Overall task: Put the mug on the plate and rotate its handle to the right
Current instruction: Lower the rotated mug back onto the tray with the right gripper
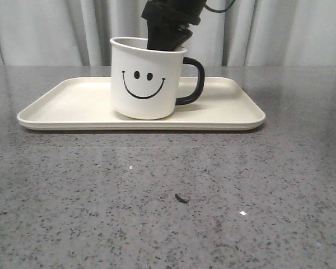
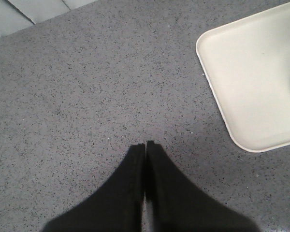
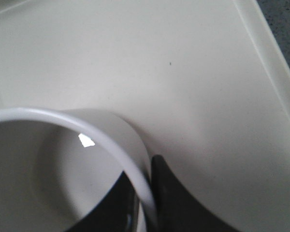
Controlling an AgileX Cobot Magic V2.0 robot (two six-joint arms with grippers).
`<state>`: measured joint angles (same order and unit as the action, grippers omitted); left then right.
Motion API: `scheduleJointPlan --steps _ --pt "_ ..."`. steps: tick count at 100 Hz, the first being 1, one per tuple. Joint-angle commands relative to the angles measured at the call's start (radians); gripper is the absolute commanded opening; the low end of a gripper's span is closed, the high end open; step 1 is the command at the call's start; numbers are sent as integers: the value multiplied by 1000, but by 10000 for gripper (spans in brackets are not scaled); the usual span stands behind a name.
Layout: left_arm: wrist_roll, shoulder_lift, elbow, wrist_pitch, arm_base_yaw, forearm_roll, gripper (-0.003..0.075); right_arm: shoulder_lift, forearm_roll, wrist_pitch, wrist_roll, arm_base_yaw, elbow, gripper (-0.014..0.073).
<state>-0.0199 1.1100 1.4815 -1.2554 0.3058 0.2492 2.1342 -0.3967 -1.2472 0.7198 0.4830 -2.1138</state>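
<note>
- White cylindrical mug (image 1: 147,78) with a black smiley face stands upright on the large flat cream-coloured rectangular plate (image 1: 67,106) with rounded corners and a low raised rim; the mug sits near the plate's middle, face toward the front camera.
- Glossy black C-shaped loop handle (image 1: 194,82) points to the right in the front view, clear of the plate rim.
- Right gripper (image 3: 146,193), black, comes down from above at the mug's back rim; in the front view it hides part of that rim.
- Right wrist view: one black finger is inside the mug, the other (image 3: 171,198) outside, with the white wall and rim between them. Jaws grasping the mug wall at the rim.
- Left gripper (image 2: 145,147), black, hangs over bare grey speckled stone surface (image 2: 77,96), apart from the plate; two rounded plate corners show in the left wrist view. Jaws clenched, fingertips pressed together, nothing between them.
- Plate floor around the mug is bare; a tiny dark fleck shows on it in the right wrist view.
- Small dark scrap (image 1: 181,198) lies on the surface in front of the plate, well apart from it.
- Pale grey pleated curtain (image 1: 45,31) hangs behind the surface.
- Only the right gripper crowds the mug.
</note>
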Motion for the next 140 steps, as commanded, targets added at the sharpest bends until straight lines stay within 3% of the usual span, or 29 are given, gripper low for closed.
scheduleJointPlan --steps 1,21,35,69,87,140 --pt "-9 -19 24 60 -3 17 -19 -62 -28 -91 4 -2 -23 -55" --pt "-9 -19 24 60 -3 17 -19 -62 -28 -91 1 -2 -23 91" --pt "-9 -19 24 60 -3 17 -19 -62 -28 -91 0 -2 -23 139" --pt "-9 -19 24 60 -3 17 -19 -62 -30 -91 0 -2 -23 148" --pt "-9 -19 24 60 -3 17 -19 -62 -51 -91 0 -2 -23 198" --pt "-9 -19 24 60 -3 17 -19 -65 -79 -91 1 -2 -33 198"
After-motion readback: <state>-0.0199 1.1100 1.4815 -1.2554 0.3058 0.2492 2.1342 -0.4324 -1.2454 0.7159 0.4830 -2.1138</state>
